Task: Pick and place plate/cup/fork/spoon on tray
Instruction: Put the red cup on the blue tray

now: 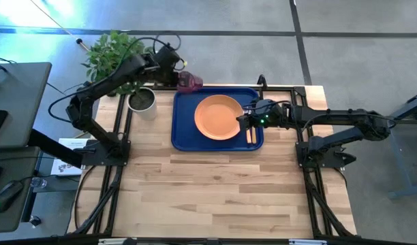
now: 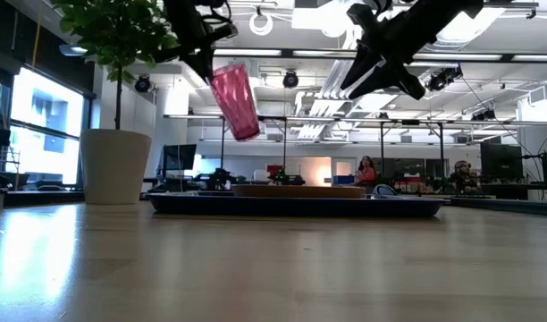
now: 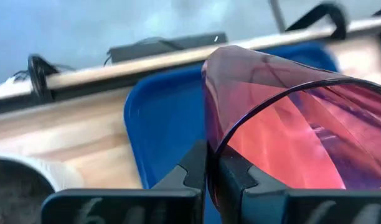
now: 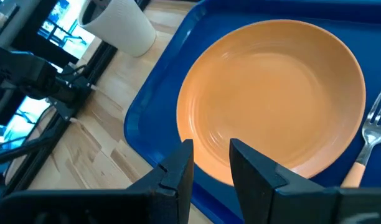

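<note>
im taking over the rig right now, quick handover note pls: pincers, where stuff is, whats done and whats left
Left pincer: shut on the cup, held tilted in the air over the tray's far left corner.
Right pincer: empty, fingers slightly apart, above the tray's right side.
Done: plate lies on the tray; fork lies on the tray beside the plate.
Left: set the cup down on the tray. The spoon is already on the tray beside the fork.
</note>
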You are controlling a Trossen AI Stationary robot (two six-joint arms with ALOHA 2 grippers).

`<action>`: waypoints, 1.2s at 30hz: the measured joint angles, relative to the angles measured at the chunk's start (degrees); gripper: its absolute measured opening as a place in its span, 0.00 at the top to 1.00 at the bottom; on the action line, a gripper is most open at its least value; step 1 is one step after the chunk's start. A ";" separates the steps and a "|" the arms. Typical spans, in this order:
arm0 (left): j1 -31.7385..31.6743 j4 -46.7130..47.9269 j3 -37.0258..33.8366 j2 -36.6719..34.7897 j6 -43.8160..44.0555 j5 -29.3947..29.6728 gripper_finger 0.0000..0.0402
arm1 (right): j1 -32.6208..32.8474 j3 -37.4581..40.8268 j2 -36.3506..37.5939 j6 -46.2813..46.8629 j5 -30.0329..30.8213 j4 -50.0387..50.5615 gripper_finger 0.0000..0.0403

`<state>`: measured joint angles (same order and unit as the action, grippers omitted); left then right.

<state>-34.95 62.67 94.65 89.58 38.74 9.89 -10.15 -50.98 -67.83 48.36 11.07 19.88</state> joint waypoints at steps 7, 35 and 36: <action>-1.55 0.34 6.26 2.04 -2.04 -0.09 0.99 | 0.00 0.00 0.00 -0.79 -0.11 1.45 0.77; -3.60 12.13 6.90 16.80 -1.79 -2.34 0.99 | 0.07 0.00 0.00 -0.79 -2.34 2.28 0.77; -3.67 12.41 6.90 17.11 -1.75 -2.48 0.99 | 0.07 0.00 0.00 -0.79 -2.43 2.38 0.77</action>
<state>-38.62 75.08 101.56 106.69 36.99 7.41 -10.09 -50.98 -67.83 47.57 8.63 22.26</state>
